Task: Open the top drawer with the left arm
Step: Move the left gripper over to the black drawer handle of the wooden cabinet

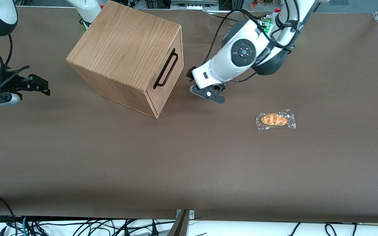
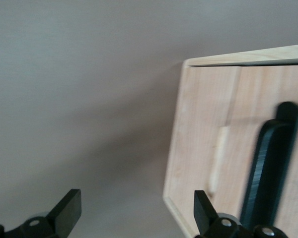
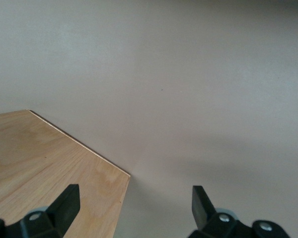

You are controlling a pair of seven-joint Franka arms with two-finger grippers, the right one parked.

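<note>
Top drawer sits shut in its oak cabinet, we see. Our left arm's gripper hovers in front of the black bar handle, apart from it, jaws spread wide.

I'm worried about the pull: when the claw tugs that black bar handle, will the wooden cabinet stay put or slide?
The cabinet may slide, standing loose on the smooth table. The handle looks rigid. The open claw hangs in front of the top drawer.

Even light, blurred wrist views.
</note>
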